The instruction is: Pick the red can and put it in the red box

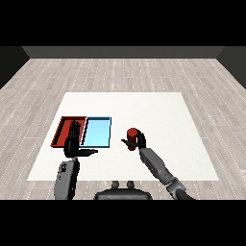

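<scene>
Can in hand, trays off to the left

Nearest, at the lower left of the frame, the left hand stands upright with its fingers straight and thumb out sideways, holding nothing. It sits in front of the near edge of the red tray, covering part of that tray's right side. At the lower centre-right, the right hand is curled round the red can, clamped on its lower half while the can's top shows above the fingers. The can stands upright, right of the light blue tray and apart from it; whether it rests on the white bench or is just off it I cannot tell.

Risks, as I judge them: the red tray lies on the far side of the blue one, so the can must cross over the blue tray, and a release made too soon would land it in the wrong tray. The raised left hand stands close to the goal and could be struck on the way in. A low carry could catch a tray wall and tip the can.
</scene>
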Tool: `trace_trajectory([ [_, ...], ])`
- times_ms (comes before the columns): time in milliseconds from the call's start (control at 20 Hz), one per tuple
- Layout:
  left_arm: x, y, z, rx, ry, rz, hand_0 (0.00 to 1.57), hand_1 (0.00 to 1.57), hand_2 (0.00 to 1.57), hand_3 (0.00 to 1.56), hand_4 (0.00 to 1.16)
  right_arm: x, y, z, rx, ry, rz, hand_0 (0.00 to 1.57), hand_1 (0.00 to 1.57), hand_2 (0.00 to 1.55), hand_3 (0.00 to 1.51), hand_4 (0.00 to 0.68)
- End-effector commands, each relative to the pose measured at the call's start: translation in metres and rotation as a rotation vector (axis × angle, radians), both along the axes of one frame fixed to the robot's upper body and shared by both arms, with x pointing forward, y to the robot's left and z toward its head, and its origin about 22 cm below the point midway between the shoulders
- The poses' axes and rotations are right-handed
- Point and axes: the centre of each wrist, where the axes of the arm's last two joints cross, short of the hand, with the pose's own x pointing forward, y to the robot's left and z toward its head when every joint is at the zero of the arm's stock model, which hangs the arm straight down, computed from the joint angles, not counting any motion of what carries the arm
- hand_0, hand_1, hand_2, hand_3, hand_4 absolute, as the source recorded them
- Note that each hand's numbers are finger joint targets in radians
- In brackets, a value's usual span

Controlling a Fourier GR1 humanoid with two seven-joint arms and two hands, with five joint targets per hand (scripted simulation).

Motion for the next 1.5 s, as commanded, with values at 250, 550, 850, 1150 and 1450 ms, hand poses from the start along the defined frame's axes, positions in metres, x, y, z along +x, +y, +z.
trace_trajectory([
  [250,0.009,-0.016,0.013,-0.006,0.023,-0.029,0.00,0.00,0.00,0.00,0.00,0.015,0.010,0.020,-0.088,-0.061,0.027,1.44,1.44,1.43,1.37,0.599],
  [550,0.001,-0.022,-0.006,-0.005,0.020,-0.040,0.00,0.00,0.00,0.00,0.00,0.003,0.016,0.047,-0.069,-0.175,0.030,1.42,1.42,1.43,1.37,0.616],
  [850,0.010,-0.026,0.003,0.038,0.023,-0.080,0.00,0.00,0.00,0.00,0.00,0.001,-0.025,0.086,-0.085,-0.252,0.040,1.45,1.45,1.43,1.38,0.630],
  [1150,0.005,-0.059,-0.001,0.034,0.078,-0.116,0.00,0.00,0.00,0.00,0.00,-0.033,-0.023,0.115,-0.052,-0.325,0.044,1.44,1.44,1.43,1.39,0.651],
  [1450,0.005,-0.086,0.004,0.032,0.141,-0.168,0.00,0.00,0.00,0.00,0.00,-0.016,0.019,0.120,-0.031,-0.323,0.034,1.45,1.45,1.43,1.38,0.654],
])
